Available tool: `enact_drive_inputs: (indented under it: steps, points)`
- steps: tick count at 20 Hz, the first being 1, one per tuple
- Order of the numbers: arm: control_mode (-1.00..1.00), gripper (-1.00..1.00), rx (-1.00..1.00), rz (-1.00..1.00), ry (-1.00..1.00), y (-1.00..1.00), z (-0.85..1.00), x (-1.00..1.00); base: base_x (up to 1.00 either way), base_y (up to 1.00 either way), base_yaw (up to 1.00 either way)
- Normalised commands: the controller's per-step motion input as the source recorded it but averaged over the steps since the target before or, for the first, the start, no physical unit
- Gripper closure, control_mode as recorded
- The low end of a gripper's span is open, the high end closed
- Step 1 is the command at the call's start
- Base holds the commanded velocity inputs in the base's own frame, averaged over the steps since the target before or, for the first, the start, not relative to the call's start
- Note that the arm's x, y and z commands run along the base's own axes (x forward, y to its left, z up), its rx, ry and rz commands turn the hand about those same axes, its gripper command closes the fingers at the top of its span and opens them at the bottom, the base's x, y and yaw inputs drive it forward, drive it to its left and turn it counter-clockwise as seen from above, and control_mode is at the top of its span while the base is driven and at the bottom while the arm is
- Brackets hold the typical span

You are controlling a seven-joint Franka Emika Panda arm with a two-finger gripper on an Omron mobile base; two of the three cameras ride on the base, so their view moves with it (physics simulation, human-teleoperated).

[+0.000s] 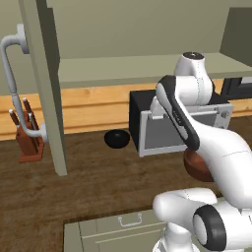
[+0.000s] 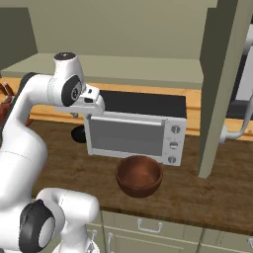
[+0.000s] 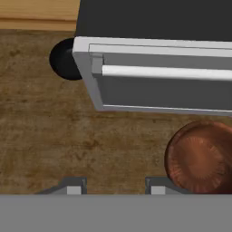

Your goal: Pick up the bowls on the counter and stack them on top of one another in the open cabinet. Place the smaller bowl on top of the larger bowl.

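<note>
Hand view: gripper looks straight down on the dark brown wood-grain table; two finger tips stand apart w/ bare table between them, nothing grasped, jaws released. Wide reddish-brown round bowl sits on table to the right of the tips, upright, not touched. Small glossy black round bowl rests at the corner of the silver-fronted black toaster oven, partly hidden behind it.

Left base view: black bowl on table just beside oven's left side, in front of orange wood back panel. Brown bowl mostly covered by arm. Sage-green wall cabinet open, flat shelf bare; door edge w/ long grey tubular handle. Wooden knife block at far left.

Right base view: brown bowl in front of oven, near table's front edge.
</note>
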Motion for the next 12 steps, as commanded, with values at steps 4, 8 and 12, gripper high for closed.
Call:
enact_drive_inputs:
  steps: [4, 8, 12]
  points:
    - [-1.00, -1.00, -0.09, 0.07, 0.00, 0.42, -0.11, -0.16, 0.00, 0.00, 0.00]
    - [-1.00, -1.00, -0.27, 0.28, -0.04, 1.00, -0.32, -0.58, 0.00, 0.00, 0.00]
    - [-1.00, -1.00, -0.22, 0.38, -0.17, 1.00, -0.26, -0.83, 0.00, 0.00, 0.00]
